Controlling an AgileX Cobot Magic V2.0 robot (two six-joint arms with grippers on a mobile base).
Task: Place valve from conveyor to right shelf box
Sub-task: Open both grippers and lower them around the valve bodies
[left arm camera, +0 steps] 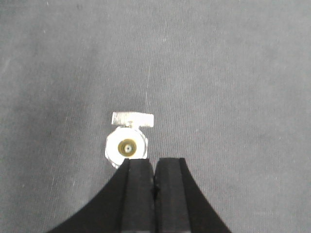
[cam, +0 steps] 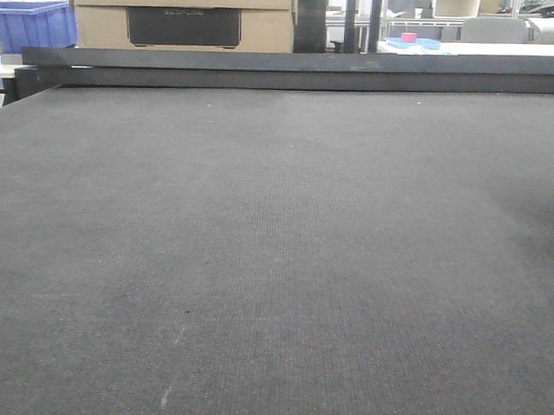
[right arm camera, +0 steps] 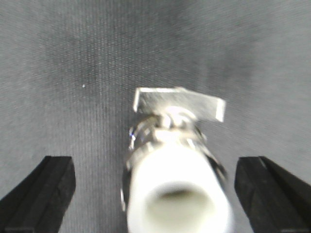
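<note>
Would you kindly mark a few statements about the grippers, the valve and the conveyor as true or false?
1. The left gripper is shut. True.
2. The right gripper is clamped on the valve. False: its fingers stand wide apart, clear of the valve between them.
3. The valve rests on the conveyor. True.
4. The bin in the front view is red. False: it is blue.

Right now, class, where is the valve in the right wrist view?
The valve lies on the conveyor, in the middle of the right wrist view, centred between the fingers of the open right gripper and touching neither.
</note>
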